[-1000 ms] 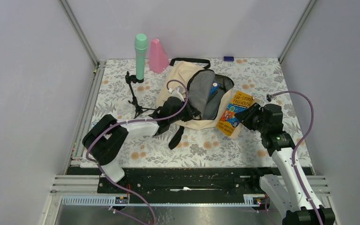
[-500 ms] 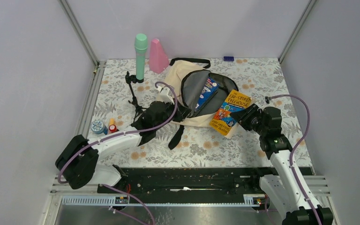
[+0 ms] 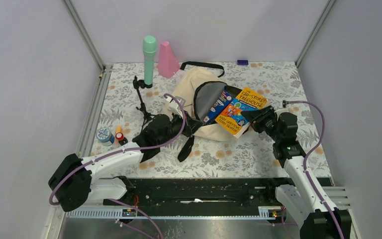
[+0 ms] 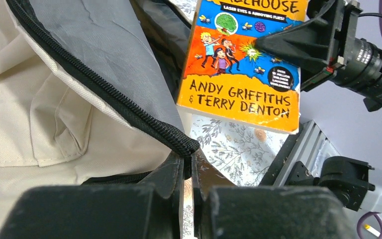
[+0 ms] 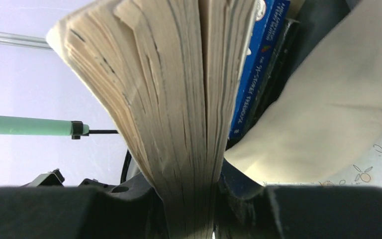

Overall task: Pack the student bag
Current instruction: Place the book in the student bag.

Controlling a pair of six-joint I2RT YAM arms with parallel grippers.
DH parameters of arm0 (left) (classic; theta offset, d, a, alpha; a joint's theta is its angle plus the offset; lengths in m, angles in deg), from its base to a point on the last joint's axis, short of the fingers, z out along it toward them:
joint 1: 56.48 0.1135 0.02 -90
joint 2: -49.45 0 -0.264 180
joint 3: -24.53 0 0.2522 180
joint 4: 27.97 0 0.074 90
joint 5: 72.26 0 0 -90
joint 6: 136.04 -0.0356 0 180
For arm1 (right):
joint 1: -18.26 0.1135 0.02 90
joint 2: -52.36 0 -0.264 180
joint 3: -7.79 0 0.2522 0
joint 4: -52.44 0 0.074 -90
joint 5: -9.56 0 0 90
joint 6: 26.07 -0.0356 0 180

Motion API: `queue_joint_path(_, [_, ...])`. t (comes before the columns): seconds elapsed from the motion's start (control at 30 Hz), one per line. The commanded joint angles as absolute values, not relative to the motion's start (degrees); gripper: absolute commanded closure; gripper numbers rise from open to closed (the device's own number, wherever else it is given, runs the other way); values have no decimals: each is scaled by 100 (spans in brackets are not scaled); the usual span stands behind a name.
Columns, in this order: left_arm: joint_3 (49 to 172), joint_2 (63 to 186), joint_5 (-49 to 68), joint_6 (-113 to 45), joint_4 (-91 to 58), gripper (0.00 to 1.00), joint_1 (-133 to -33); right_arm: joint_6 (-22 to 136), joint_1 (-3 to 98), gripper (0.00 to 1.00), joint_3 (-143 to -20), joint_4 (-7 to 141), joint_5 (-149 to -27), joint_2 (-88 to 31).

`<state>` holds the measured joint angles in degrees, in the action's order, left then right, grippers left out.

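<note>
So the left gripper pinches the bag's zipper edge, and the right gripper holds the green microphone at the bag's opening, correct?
Not quite. The right gripper holds the orange paperback book instead; the right wrist view shows its pages clamped between the fingers. The left gripper does pinch the student bag by its zipper edge.

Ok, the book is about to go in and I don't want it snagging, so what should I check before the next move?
1. The left gripper is shut on the student bag at its zipper edge: ok.
2. The opening is held up, with the grey lining showing: ok.
3. The right gripper is clamped on the paperback: ok.
4. The paperback is inside the opening: not ok, most of its cover shows outside.
5. There is room beside the blue book already inside: cannot tell.
</note>
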<state>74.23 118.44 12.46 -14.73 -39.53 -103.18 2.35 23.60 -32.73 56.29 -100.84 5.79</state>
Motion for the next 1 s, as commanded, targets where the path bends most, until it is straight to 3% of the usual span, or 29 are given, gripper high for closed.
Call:
queue_joint_path(0.0, [7441,11406,849,-1625,-4539,100,-10475,-28,2353,100,-3436,4969,-9880,723])
queue_joint_path(0.27, [7353,11166,563,-1759,-4417,100,-10569,46,2353,100,-3457,5157,-9533,250])
queue_joint_path(0.67, [7186,10874,152,-2046,-4357,100,-10838,-115,2398,100,-3491,4533,-10190,-811])
queue_joint_path(0.97, [7256,11000,100,-2132,-4256,100,-10881,-286,3302,100,-3412,4237,-10162,-1416])
